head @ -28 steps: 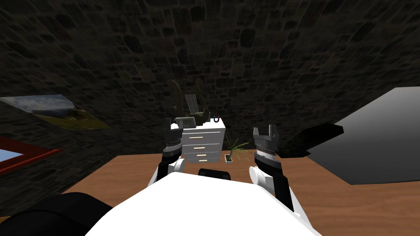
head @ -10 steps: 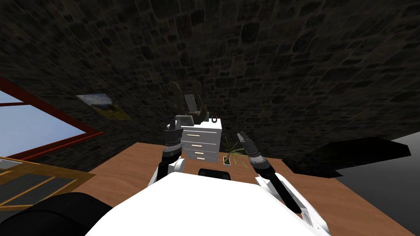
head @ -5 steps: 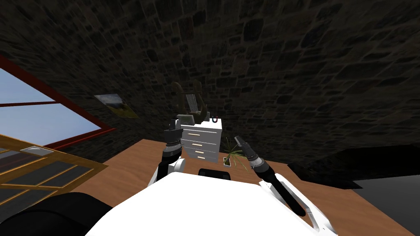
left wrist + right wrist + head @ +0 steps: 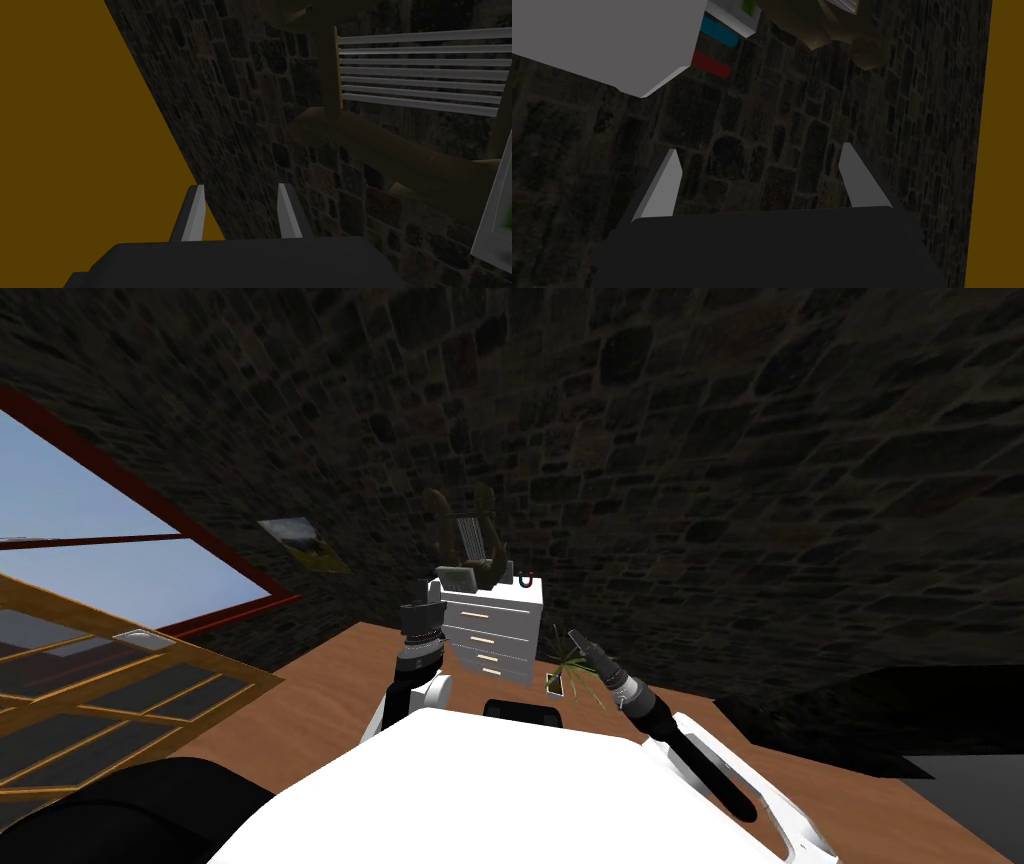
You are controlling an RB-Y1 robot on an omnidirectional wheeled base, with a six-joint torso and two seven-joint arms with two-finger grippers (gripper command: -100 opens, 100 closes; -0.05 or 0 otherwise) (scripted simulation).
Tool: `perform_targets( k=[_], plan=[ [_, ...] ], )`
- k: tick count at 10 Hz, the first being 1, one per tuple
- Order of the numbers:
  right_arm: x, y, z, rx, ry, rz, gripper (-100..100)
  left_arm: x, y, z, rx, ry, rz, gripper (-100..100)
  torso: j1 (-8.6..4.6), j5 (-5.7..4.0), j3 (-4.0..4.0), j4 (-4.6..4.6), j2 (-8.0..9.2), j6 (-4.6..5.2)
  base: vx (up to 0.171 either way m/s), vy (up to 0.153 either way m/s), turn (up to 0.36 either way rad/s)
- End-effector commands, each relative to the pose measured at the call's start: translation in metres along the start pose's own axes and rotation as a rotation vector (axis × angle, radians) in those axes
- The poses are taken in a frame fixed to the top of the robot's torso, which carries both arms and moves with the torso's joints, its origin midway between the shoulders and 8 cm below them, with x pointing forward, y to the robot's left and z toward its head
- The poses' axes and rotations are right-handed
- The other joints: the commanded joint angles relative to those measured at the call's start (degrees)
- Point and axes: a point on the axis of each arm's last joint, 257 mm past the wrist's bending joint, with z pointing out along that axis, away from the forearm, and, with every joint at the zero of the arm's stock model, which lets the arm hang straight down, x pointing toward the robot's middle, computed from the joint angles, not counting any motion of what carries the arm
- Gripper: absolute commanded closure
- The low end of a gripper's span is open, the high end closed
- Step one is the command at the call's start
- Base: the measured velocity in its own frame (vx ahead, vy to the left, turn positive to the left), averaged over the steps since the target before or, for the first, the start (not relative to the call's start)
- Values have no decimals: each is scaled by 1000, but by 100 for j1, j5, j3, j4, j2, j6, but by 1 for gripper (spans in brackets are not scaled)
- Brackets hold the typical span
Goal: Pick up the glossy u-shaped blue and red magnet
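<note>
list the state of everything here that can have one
magnet, on the chest top, not gripped
chest of drawers, all drawers shut
left gripper, open narrowly, empty
right gripper, open wide, empty
potted plant, upright on the floor

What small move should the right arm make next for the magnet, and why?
Probably lift the right gripper up toward the magnet: its fingers stand open and empty, apart from the magnet, which lies on the white dresser's top beyond them.
</note>
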Motion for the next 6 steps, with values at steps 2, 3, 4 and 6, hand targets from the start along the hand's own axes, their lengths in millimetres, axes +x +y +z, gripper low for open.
perform_targets(
  k=[2, 3, 4, 6],
  plan=[
    [9, -7, -10, 19, 63, -18, -100, 0, 0, 0, 0, 0, 0, 0, -1, 0, 0, 0, 0, 2, 1, -19, 81],
    [25, -17, -19, 38, 120, -17, -100, 0, 0, 0, 0, 0, 0, 0, 3, 1, 0, 0, 1, 4, -2, -12, 190],
    [26, -19, -23, 47, 147, -32, -100, 0, 0, 0, 0, 0, 0, 0, 4, 1, 1, 0, 1, 0, 0, -16, 136],
    [41, -29, -36, 69, 213, -36, -100, 0, 0, 0, 0, 0, 0, 0, 5, 1, 0, 0, 0, 5, 2, -7, 121]
  ],
)
